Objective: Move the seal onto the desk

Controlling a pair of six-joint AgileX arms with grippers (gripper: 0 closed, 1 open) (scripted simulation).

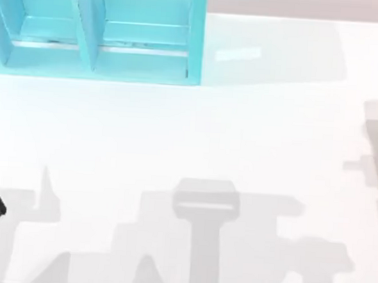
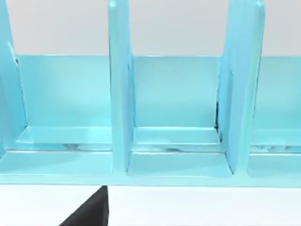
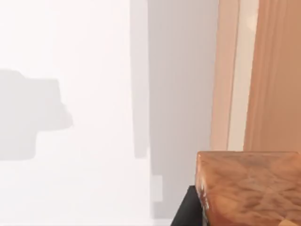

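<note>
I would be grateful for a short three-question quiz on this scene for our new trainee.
1. True or false: the turquoise shelf unit stands at the top view's right side.
2. In the right wrist view, the seal close to the camera is: A) amber-orange, B) green, C) blue.
3. Fill in: the desk is a plain ____ surface carrying grey shadows.

Key: 1 false, it stands at the far left; 2 A; 3 white.
</note>
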